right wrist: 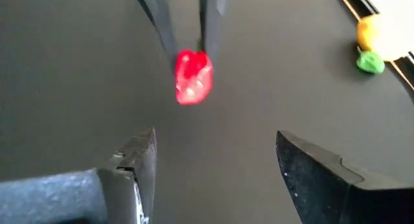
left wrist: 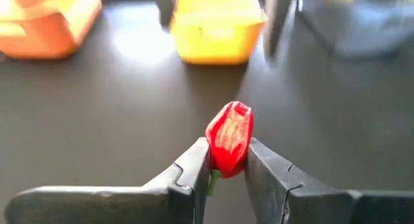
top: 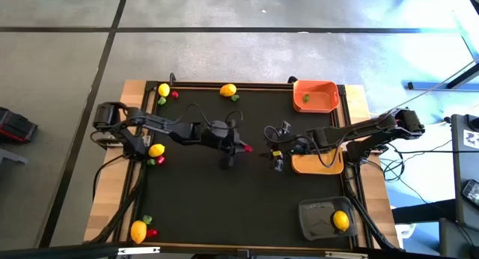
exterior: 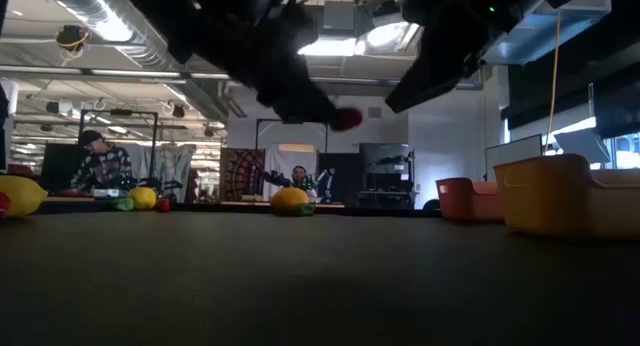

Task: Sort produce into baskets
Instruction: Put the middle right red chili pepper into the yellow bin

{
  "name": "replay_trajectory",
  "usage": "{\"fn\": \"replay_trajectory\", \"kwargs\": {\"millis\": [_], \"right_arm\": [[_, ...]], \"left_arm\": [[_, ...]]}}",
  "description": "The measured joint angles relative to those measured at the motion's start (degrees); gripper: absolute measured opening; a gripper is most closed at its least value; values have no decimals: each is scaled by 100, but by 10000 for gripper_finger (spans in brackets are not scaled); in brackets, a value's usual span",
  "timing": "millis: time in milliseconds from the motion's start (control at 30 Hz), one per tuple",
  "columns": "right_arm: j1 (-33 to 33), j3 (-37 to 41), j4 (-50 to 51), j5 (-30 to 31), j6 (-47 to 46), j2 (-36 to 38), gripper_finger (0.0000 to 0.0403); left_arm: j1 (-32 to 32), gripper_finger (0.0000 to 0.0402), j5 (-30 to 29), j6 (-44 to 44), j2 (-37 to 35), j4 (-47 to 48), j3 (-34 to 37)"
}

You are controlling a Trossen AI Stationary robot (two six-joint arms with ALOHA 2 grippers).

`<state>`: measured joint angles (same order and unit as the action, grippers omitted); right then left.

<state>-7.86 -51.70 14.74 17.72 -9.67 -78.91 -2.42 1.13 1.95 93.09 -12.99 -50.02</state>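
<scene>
Mid-handover: left claw point(left wrist: 228, 175) grips a red piece point(left wrist: 229, 138) above the worktop point(top: 224, 199); right claw point(right wrist: 213, 166), spread wide and empty, faces it and must close on it next

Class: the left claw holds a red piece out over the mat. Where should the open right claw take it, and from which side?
Grip the red piece on its free rounded end, coming head-on from the right claw: the left claw pinches its stem end.

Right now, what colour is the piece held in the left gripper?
Red. The piece is pinched in the left gripper, clearest in the left wrist view.
</scene>
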Motion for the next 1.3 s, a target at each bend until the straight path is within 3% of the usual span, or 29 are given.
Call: {"fn": "replay_trajectory", "kwargs": {"millis": [467,933,1300], "right_arm": [[0,0,-602,-31,66,0,241],[0,0,-871,-35,251,0,104],[0,0,-871,-32,418,0,27]], "left_arm": [[11,88,-9,-486,-1,-785,0],[26,88,-9,-464,1,-1041,0],[26,88,-12,-460,3,-1041,0]]}}
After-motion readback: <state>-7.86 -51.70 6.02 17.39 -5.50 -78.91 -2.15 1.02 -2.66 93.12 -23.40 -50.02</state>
